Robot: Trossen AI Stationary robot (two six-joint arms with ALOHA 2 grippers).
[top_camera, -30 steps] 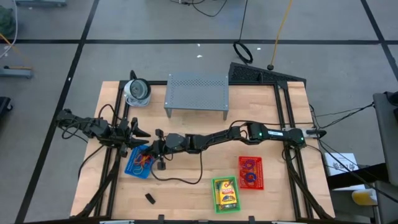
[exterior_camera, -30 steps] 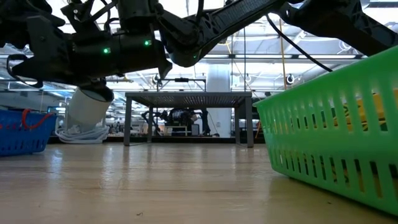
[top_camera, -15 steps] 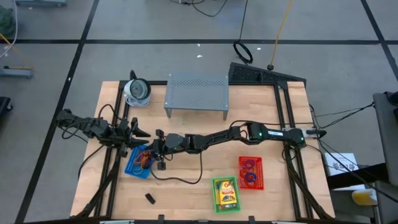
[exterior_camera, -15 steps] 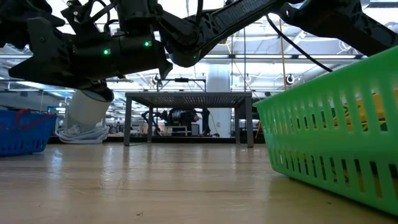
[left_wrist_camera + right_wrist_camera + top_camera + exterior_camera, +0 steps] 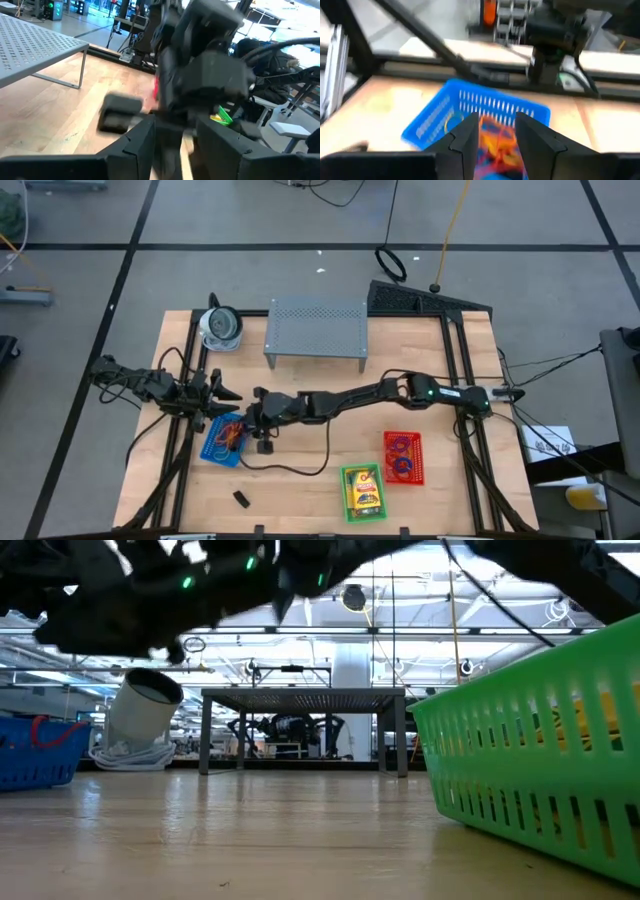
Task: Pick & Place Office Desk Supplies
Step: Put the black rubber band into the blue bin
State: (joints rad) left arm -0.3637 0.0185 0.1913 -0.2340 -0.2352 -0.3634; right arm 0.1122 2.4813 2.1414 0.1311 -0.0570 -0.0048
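1. Right now my right end effector (image 5: 250,418) hangs over the edge of the blue basket (image 5: 224,440), its fingers (image 5: 465,135) spread with nothing between them.
2. Rubber bands (image 5: 496,141), orange and red, lie tangled inside that basket.
3. My left end effector (image 5: 226,395) waits just beside the basket's far end, fingers spread and empty.
4. A red basket (image 5: 403,457) holds more loops, and a green basket (image 5: 362,491) holds a yellow crayon box (image 5: 363,493), both on the counter (image 5: 300,480).
5. One small black clip (image 5: 241,499) lies loose on the counter near its front edge.
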